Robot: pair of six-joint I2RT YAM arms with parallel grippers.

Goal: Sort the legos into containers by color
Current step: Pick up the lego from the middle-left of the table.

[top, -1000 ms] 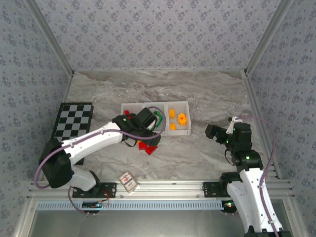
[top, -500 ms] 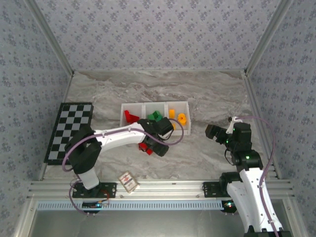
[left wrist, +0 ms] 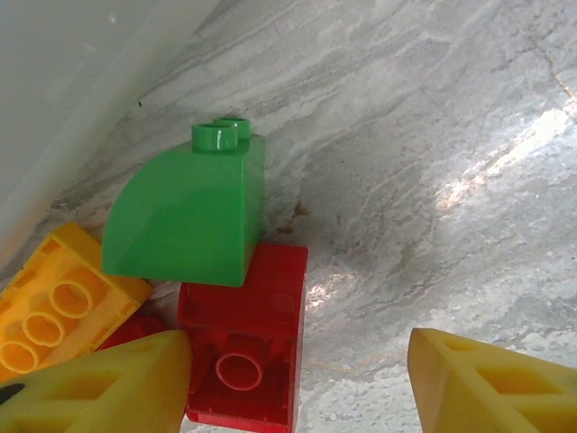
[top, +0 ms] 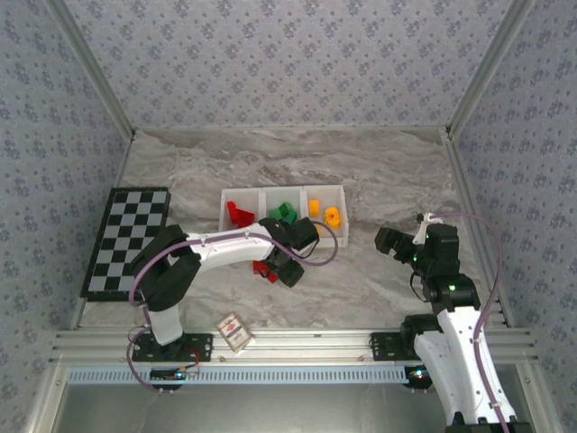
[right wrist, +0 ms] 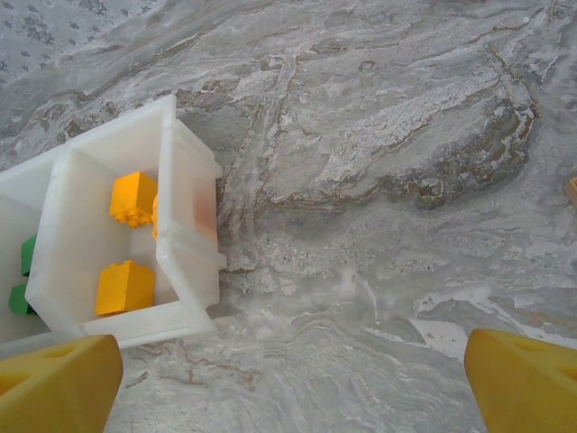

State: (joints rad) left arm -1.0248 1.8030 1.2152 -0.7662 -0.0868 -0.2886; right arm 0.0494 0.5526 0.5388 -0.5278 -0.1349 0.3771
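My left tool, half open and empty, bracketed a red plastic brick, likely light, rigid, slick; its flat sides suited gripping.

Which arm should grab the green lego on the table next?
Left, probably. The left fingers hang open right next to the green lego. The right fingers sit farther away, over bare table beside the containers.

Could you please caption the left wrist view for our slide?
Left gripper, jaws apart, hangs over a red brick, with a green brick and a yellow brick close by on the table.
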